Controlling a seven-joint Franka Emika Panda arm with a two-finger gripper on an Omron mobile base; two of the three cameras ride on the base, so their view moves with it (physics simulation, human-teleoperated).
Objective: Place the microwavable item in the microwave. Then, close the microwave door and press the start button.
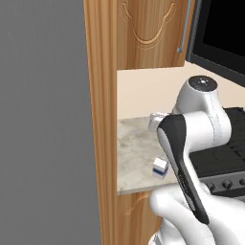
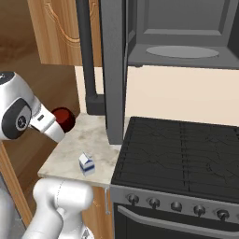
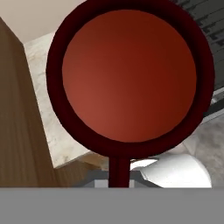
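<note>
dark red mug [image 2: 64, 119] is hanging above the marble counter [image 2: 100, 144], seemingly pinched at its handle by the gripper [image 3: 119, 177], awaiting carrying up onto the open microwave [image 2: 179, 44] turntable [image 2: 182, 51].

Dark red mug [image 2: 64, 118] is up off the tabletop by the arm; microwave [image 2: 182, 46] open, door [image 2: 113, 70] swung wide, turntable bare.

A home kitchen: black stove [image 2: 182, 154] with knobs, marble counter [image 2: 88, 140], wooden cabinets [image 1: 143, 33], open microwave [image 2: 182, 37] above
</note>
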